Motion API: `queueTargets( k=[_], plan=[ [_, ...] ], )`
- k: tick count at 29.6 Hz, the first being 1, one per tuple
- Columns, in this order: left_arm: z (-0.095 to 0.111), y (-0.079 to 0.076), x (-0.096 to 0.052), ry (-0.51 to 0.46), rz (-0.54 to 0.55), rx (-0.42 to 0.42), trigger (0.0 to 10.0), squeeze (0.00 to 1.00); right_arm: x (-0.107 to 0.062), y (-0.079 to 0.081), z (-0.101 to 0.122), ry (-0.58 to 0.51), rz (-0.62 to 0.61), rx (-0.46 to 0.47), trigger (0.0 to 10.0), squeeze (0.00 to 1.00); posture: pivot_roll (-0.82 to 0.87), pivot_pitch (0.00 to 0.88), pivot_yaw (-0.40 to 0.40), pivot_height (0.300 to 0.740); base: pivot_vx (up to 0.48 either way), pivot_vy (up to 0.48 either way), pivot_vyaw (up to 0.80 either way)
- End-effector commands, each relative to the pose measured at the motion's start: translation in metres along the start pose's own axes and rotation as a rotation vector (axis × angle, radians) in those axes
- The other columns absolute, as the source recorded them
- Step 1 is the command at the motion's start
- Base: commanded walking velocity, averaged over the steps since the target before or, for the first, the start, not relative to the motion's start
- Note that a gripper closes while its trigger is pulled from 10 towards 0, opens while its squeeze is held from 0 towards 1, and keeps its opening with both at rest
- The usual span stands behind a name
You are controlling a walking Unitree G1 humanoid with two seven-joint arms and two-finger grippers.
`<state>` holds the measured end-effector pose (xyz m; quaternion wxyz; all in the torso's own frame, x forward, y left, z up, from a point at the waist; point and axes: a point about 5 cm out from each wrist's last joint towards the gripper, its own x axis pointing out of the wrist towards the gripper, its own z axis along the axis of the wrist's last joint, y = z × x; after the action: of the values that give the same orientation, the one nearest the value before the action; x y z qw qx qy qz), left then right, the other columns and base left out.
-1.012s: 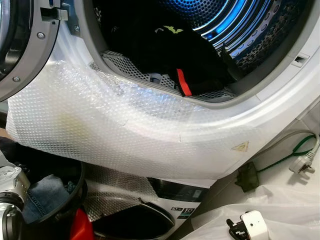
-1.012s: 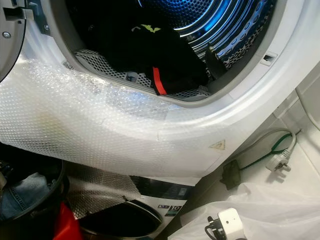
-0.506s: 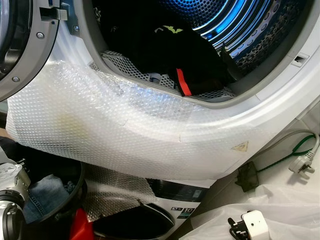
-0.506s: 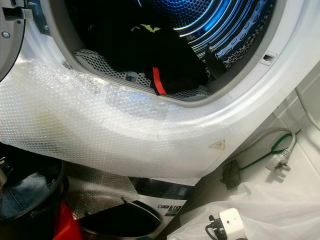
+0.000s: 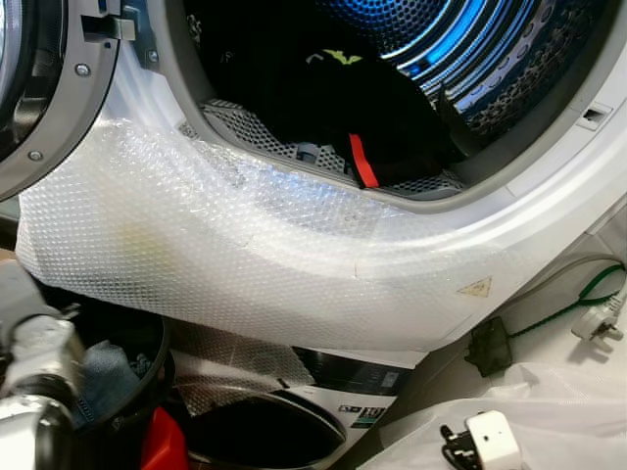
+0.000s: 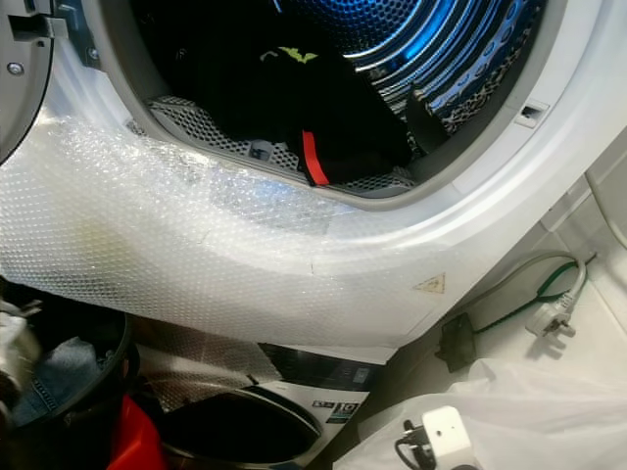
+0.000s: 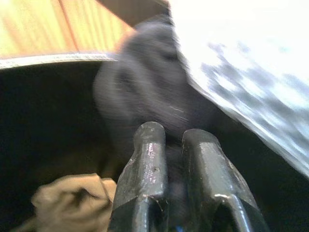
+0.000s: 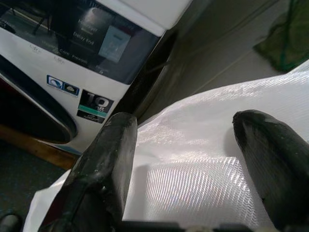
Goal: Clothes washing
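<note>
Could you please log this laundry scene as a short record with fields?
Drum: open, lit blue, dark clothes inside with a red tag
Front panel: covered in bubble wrap
Basket: black, lower left, holding denim, a red item beside it
Left pincer: shut on a dark garment above the basket
Right pincer: open, over a white woven bag
Floor, right: plug with a green cable
</note>
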<state>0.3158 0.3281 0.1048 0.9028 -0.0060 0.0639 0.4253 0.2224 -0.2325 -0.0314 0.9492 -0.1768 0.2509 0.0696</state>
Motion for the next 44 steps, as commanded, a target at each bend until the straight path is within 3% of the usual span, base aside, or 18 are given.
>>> queueTargets(
  k=[1,9,10,13,14,18,22,24,27,31,32,33,34,35,38,42,44],
  plan=[
    [0.002,-0.001,-0.004,-0.053,0.008,0.011,10.0,1.0,0.0,-0.002,-0.004,0.027,-0.011,0.0,10.0,0.0,-0.12,0.004,-0.212,0.74,0.0,0.0,0.0],
    [-0.003,0.008,-0.021,-0.147,0.025,0.039,10.0,1.0,0.004,0.007,0.0,0.03,0.012,0.003,10.0,0.0,-0.08,0.006,-0.206,0.74,0.0,0.0,0.0],
    [-0.011,0.009,-0.03,-0.139,0.01,0.047,10.0,0.0,0.006,0.011,0.002,0.031,0.021,0.005,10.0,0.0,-0.07,0.0,-0.2,0.74,0.0,0.0,0.0],
    [-0.016,0.01,-0.039,-0.141,-0.008,0.052,10.0,0.0,0.007,0.013,0.003,0.031,0.025,0.008,10.0,0.0,-0.06,0.001,-0.198,0.74,0.0,0.0,0.0],
    [-0.016,0.013,-0.043,-0.135,-0.008,0.049,10.0,1.0,0.008,0.014,0.004,0.032,0.028,0.01,10.0,0.0,-0.05,0.002,-0.192,0.74,0.0,0.0,0.0],
    [-0.014,0.024,-0.052,-0.109,-0.008,0.06,10.0,1.0,0.01,0.019,0.005,0.038,0.043,0.013,10.0,0.0,-0.03,0.003,-0.188,0.74,0.0,0.0,0.0],
    [-0.016,0.023,-0.058,-0.009,-0.204,0.099,10.0,1.0,0.014,0.026,0.009,0.042,0.058,0.018,10.0,0.0,0.01,0.0,-0.184,0.74,0.0,0.0,0.0],
    [-0.014,0.024,-0.061,-0.007,-0.285,0.145,10.0,1.0,0.016,0.03,0.011,0.041,0.067,0.021,10.0,0.0,0.02,0.0,-0.178,0.74,0.0,0.0,0.0],
    [-0.007,0.038,-0.063,-0.01,-0.274,0.183,10.0,1.0,0.019,0.036,0.015,0.044,0.077,0.028,10.0,0.0,0.06,0.0,-0.166,0.74,0.0,0.0,0.0],
    [0.001,0.042,-0.072,0.012,-0.331,0.19,10.0,1.0,0.023,0.042,0.021,0.046,0.087,0.035,10.0,0.0,0.12,0.0,-0.15,0.74,0.0,0.0,0.0],
    [0.004,0.041,-0.077,0.026,-0.388,0.192,10.0,1.0,0.025,0.045,0.023,0.047,0.091,0.038,10.0,0.0,0.13,0.0,-0.145,0.74,0.0,0.0,0.0],
    [0.009,0.036,-0.092,0.025,-0.543,0.229,10.0,1.0,0.028,0.049,0.027,0.047,0.099,0.043,10.0,0.0,0.16,0.0,-0.14,0.74,0.0,0.0,0.0],
    [0.009,0.036,-0.092,0.025,-0.543,0.229,10.0,1.0,0.028,0.049,0.027,0.047,0.099,0.043,10.0,0.0,0.16,0.0,-0.14,0.74,0.0,0.0,0.0],
    [0.011,0.031,-0.105,0.024,-0.681,0.269,10.0,1.0,0.029,0.053,0.03,0.051,0.106,0.043,10.0,0.0,0.19,0.0,-0.138,0.74,0.0,0.0,0.0],
    [0.019,0.036,-0.122,0.02,-0.81,0.311,10.0,1.0,0.032,0.062,0.034,0.058,0.127,0.04,10.0,0.0,0.23,0.0,-0.13,0.74,0.0,0.0,0.0],
    [0.027,0.044,-0.123,0.002,-0.789,0.328,10.0,1.0,0.033,0.067,0.036,0.062,0.137,0.039,10.0,0.0,0.27,0.0,-0.128,0.74,0.0,0.0,0.0],
    [0.043,0.061,-0.122,-0.018,-0.717,0.326,10.0,1.0,0.033,0.073,0.037,0.073,0.153,0.034,10.0,0.0,0.3,0.0,-0.132,0.74,0.0,0.0,0.0]
  ],
)
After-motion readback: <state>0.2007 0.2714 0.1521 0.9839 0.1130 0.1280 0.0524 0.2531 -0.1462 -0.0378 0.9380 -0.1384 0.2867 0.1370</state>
